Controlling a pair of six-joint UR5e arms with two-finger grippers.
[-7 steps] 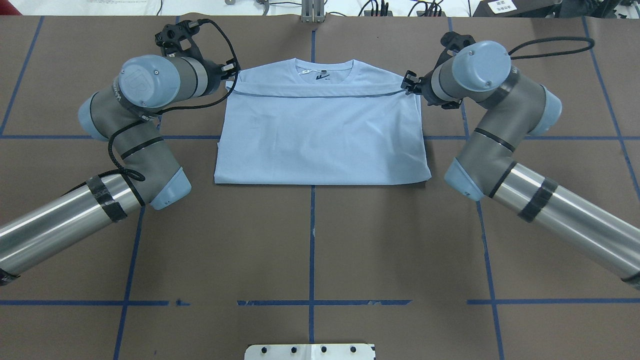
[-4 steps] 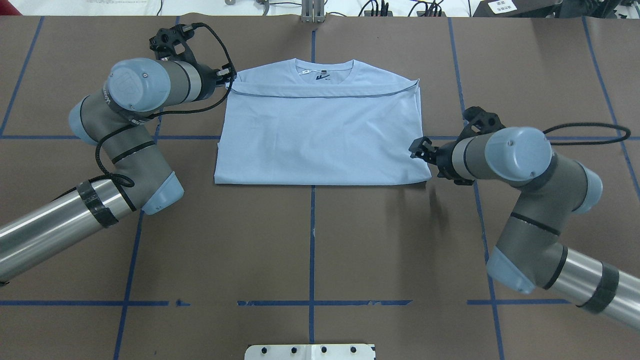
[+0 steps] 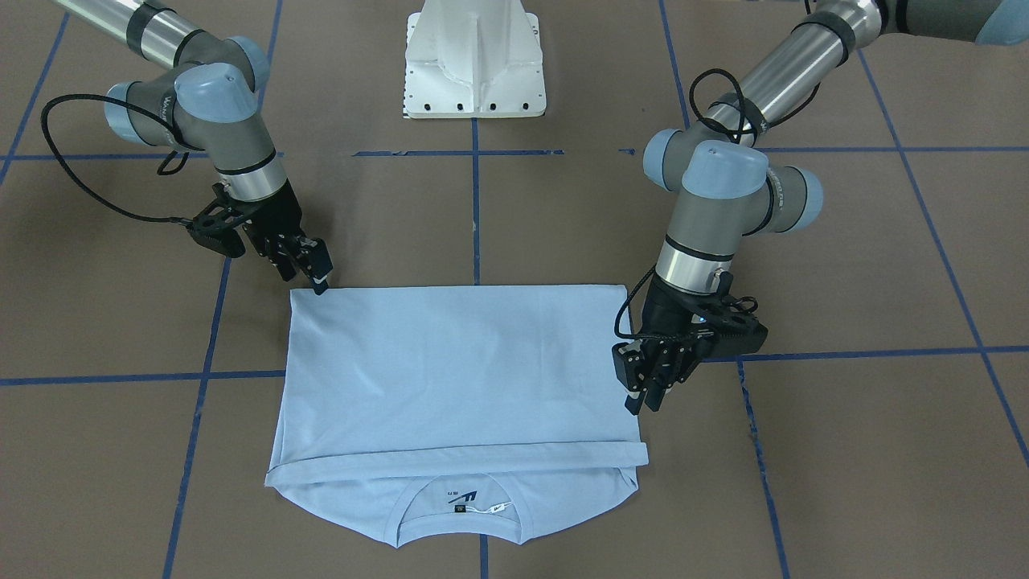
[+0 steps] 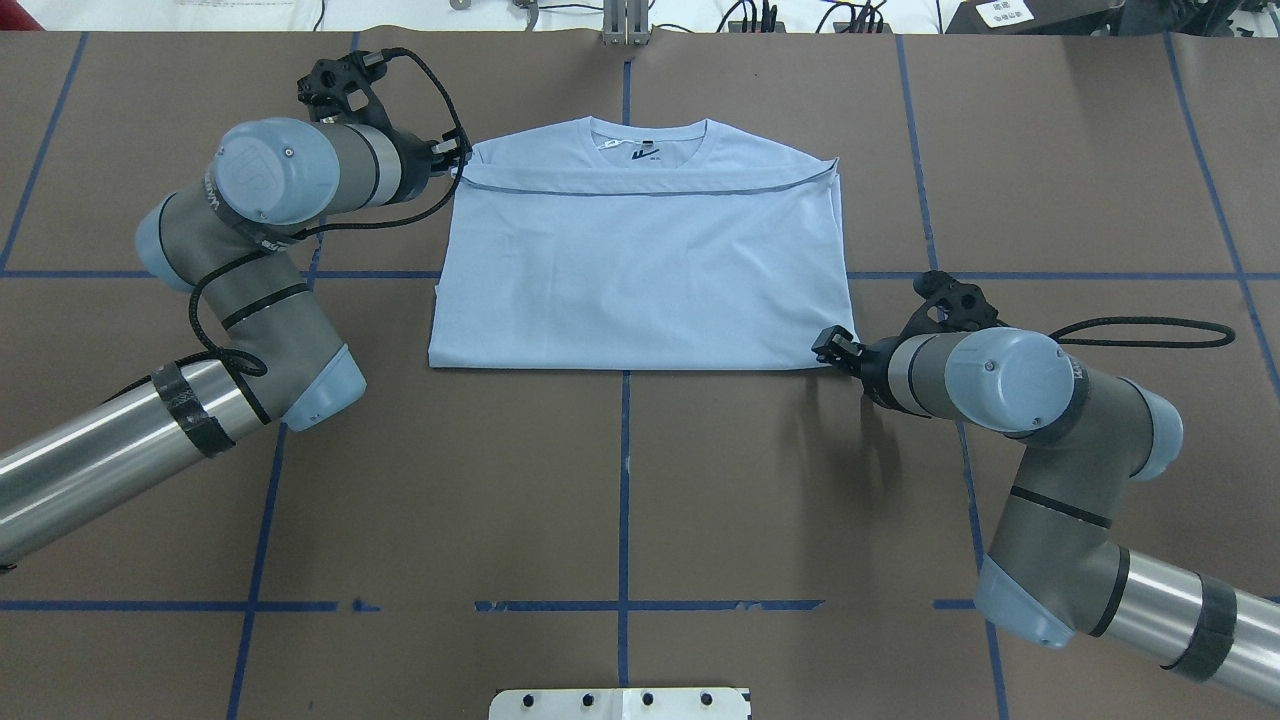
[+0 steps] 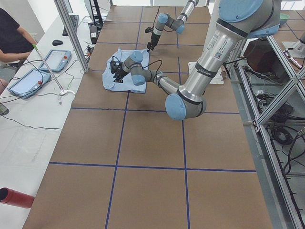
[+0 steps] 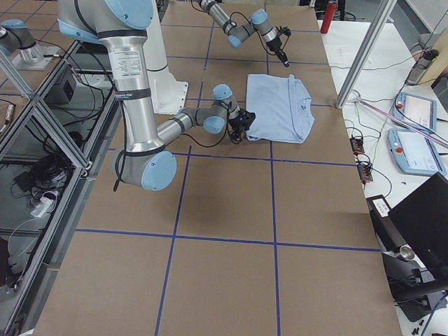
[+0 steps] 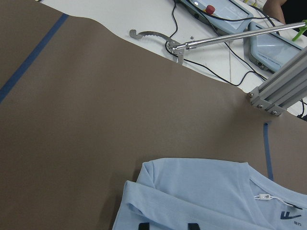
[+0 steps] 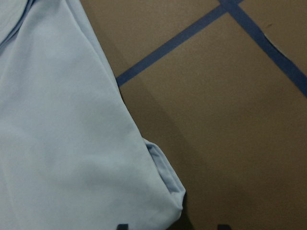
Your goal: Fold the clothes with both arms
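The right gripper (image 4: 826, 347) has swung back to the T-shirt's (image 4: 640, 280) near right corner. Its jaws are parted astride it, the tips cut off in the wrist view. The shirt lies on the brown table (image 4: 620, 500), its lower half folded over the chest. The left gripper (image 4: 456, 158) sits at the far left corner, jaws parted and empty. Cables (image 4: 760, 15) lie beyond.

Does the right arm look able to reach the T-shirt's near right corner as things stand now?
Probably yes. The right gripper is at that corner of the T-shirt, with its open fingers on either side of it in the wrist view; nothing lies between.
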